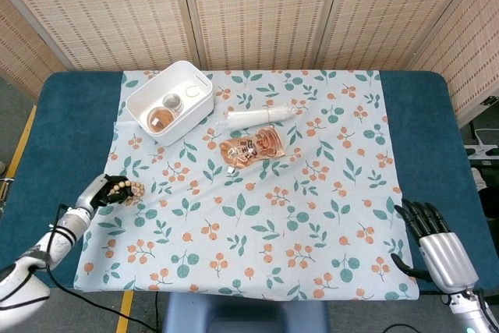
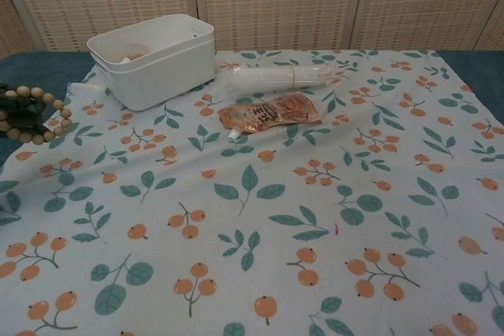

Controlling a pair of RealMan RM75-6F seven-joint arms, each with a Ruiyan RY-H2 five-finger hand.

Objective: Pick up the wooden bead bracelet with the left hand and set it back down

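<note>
1. Wooden bead bracelet [image 1: 129, 190], a loop of round light-tan beads, is off the cloth and held by the left hand [image 1: 104, 192] at the left edge of the floral tablecloth [image 1: 257, 216]. Chest view shows the same bracelet [image 2: 35, 114] at the far left, hanging as an open ring.
2. Left hand: dark fingers [image 1: 117, 189] curled around and through the bead loop, gripping it. In the chest view only a dark bit of the hand [image 2: 16, 116] shows inside the ring, at the frame's edge.
3. Right hand [image 1: 437, 243]: near the front right corner of the cloth, over the blue table cover [image 1: 437, 138]. Holds nothing; dark fingers [image 1: 419, 217] spread and extended, thumb out to the side. Not visible in the chest view.
4. White rectangular plastic bin [image 1: 170, 102] sits on the back left part of the cloth, with small round items inside; what they are I can't tell.
5. Clear plastic-wrapped white roll [image 1: 261, 115] lies just right of the bin, roughly level with its near corner.
6. Orange-brown flat spouted pouch [image 1: 251, 148] lies just in front of the roll, close to it but apart, spout toward the front left.
7. Bracelet and left hand are well apart from the bin, the roll and the pouch.
8. Woven bamboo screen panels [image 1: 257, 5] stand behind the table.
</note>
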